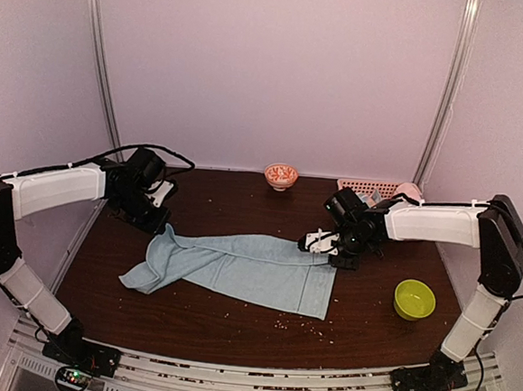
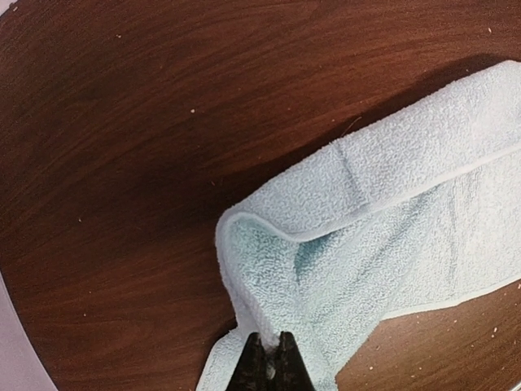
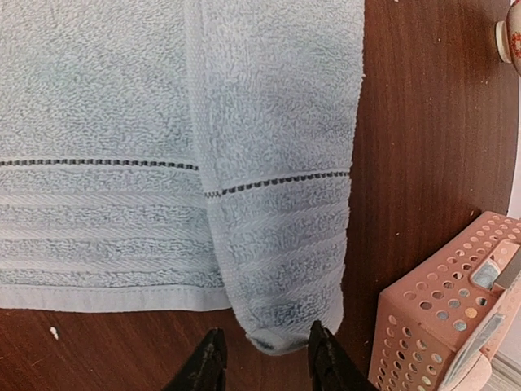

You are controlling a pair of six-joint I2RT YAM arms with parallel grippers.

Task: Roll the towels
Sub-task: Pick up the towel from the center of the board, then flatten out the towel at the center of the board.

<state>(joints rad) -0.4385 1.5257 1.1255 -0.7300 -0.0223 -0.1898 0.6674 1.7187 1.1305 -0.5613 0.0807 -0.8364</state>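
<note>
Top external: light-blue towel point(image 1: 247, 267) lies unrolled across the bench point(image 1: 188, 326)
Left wrist: left fingers point(image 2: 267, 366) pressed together at its bunched corner; right wrist: right fingers point(image 3: 207, 366) spread astride the folded end, which may slip free if they close off-centre

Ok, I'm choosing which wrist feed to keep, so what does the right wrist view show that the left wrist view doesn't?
Only the right wrist view: the pink basket, the light-blue towel with its striped hem folded over, and the right tool open around that corner. Only the left wrist view: the towel's rumpled plain end and the shut left tool. Both: the towel and the dark table.
</note>
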